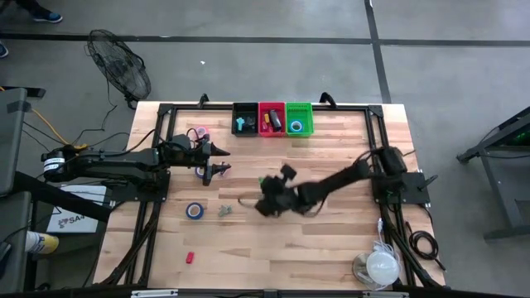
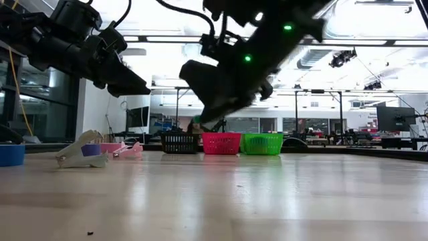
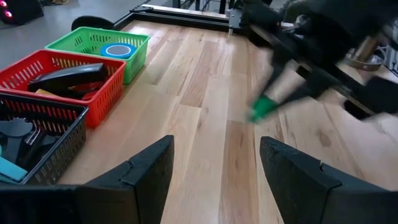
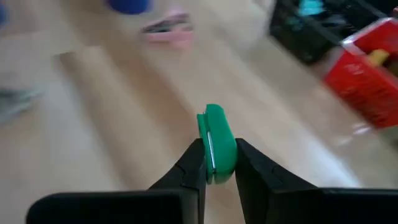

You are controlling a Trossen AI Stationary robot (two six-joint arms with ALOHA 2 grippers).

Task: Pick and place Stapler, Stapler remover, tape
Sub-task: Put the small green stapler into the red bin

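Baskets, three: one black basket (image 1: 245,118), one red basket (image 1: 272,117), one green basket (image 1: 299,117), side by side at the table's (image 1: 331,240) far edge; blue tape rolls, three: two tape rolls on the table (image 1: 195,210), one tape roll in the green basket (image 3: 118,50); black stapler (image 3: 68,76), one, in the red basket; green staple remover (image 4: 214,127), one, pinched in the right gripper (image 4: 219,149); small red item (image 1: 189,257), one, near the table's front edge; grippers, two, the left gripper (image 3: 216,146) spread wide; floor fan (image 1: 120,74), one, off the table.
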